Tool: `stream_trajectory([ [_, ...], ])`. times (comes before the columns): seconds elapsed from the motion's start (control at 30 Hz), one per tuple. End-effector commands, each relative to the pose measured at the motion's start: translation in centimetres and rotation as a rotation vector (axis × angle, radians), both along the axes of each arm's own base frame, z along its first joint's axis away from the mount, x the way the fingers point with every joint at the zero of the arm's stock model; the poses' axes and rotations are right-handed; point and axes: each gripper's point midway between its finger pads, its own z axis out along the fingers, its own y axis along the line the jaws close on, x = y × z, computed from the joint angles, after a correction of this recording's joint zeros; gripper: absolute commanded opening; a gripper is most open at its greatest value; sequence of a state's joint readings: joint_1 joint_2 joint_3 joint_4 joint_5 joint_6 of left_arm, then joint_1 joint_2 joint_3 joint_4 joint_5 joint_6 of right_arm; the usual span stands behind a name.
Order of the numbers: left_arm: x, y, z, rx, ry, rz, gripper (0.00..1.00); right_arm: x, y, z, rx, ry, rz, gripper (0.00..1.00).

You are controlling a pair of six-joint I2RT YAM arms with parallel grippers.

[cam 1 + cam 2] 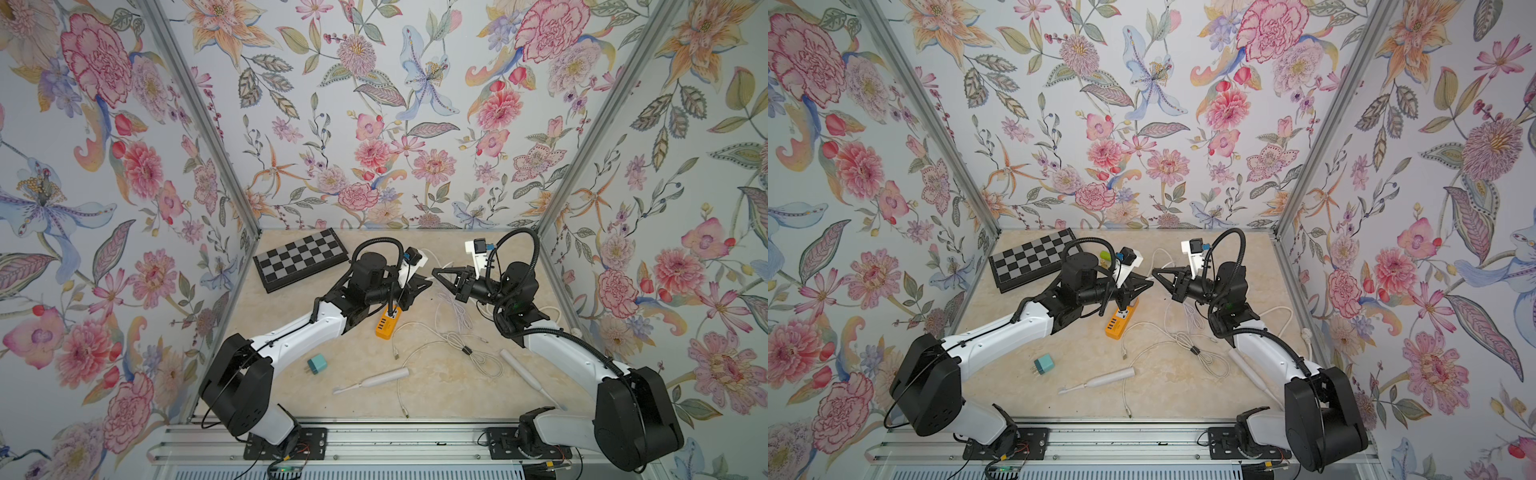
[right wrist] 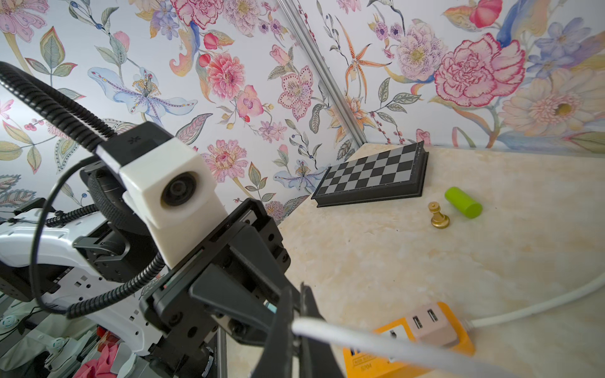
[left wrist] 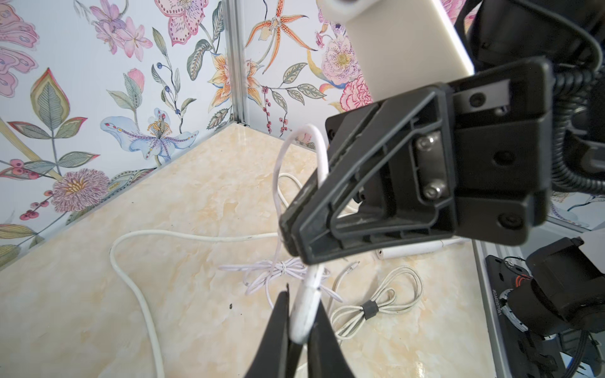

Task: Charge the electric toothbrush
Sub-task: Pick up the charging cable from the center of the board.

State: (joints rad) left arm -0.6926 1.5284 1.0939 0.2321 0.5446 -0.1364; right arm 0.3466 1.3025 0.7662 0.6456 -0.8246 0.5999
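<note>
Toothbrush (image 1: 372, 380), white and electric, lay flat near the front of the table (image 1: 436, 399), well apart from both grippers. Near the orange power strip (image 1: 388, 324), the left gripper (image 3: 302, 327) had its fingers clamped on the plug end of a white cable (image 3: 321, 153). Tip to tip with it, the right gripper (image 3: 289, 229) pinched the same cable. Best, I judged: one grip held firm while the other resettled squarely behind the plug, keeping slack.

Lab robot cell: floral-papered walls (image 1: 374, 104), aluminium frame (image 1: 202, 116), mounting rail (image 1: 395, 442).
</note>
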Motion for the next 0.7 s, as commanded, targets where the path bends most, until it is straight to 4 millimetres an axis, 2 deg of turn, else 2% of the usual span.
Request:
stream_trajectory([
  [0.0,2.7,2.1,2.1,0.042,-0.133,0.161,0.00,-0.8,0.4,2.1,-0.013,-0.053,0.017,0.07],
  [0.17,2.9,2.9,2.6,0.059,-0.229,0.215,0.00,0.8,0.0,1.8,-0.027,0.033,-0.061,0.07],
  [0.27,3.6,3.9,2.6,0.115,-0.307,0.308,0.00,2.0,-0.4,1.5,-0.028,0.118,-0.124,0.16],
  [0.4,4.8,5.1,2.8,0.249,-0.472,0.456,0.00,3.8,-0.9,-0.1,-0.015,0.375,-0.214,0.33],
  [0.5,5.7,6.0,2.4,0.369,-0.617,0.575,0.00,4.4,-0.3,-1.0,0.044,0.576,-0.203,0.39],
  [0.63,5.7,6.2,2.5,0.473,-0.795,0.670,0.00,4.4,0.9,-1.2,0.115,0.715,-0.196,0.46],
  [0.67,5.9,5.9,1.6,0.511,-0.818,0.670,0.00,4.5,1.1,-1.0,0.141,0.734,-0.187,0.46],
])
